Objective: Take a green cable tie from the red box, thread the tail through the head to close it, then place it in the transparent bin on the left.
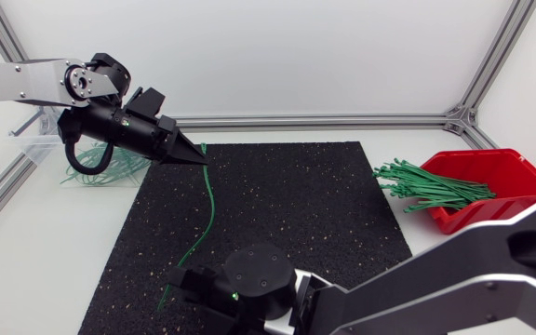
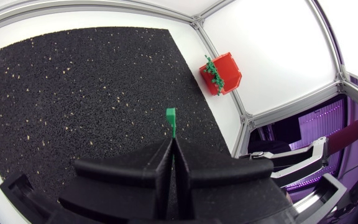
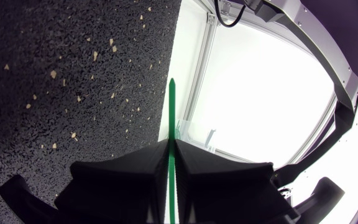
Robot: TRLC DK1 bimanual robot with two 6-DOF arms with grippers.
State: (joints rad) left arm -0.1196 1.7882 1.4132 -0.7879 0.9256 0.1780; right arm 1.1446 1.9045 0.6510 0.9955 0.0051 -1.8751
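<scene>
green cable tie (image 1: 210, 209) strung over black mat (image 1: 324, 186) | my left gripper (image 1: 201, 160) pinches its head end, right gripper (image 1: 180, 282) its tail | light, springy, slick (I'd grip close to the tips to steer threading)

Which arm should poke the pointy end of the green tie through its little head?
Probably the right. The right gripper is shut on the cable tie with the pointed tail sticking out ahead of it. The left gripper pinches the head end, so it can hold that steady.
</scene>
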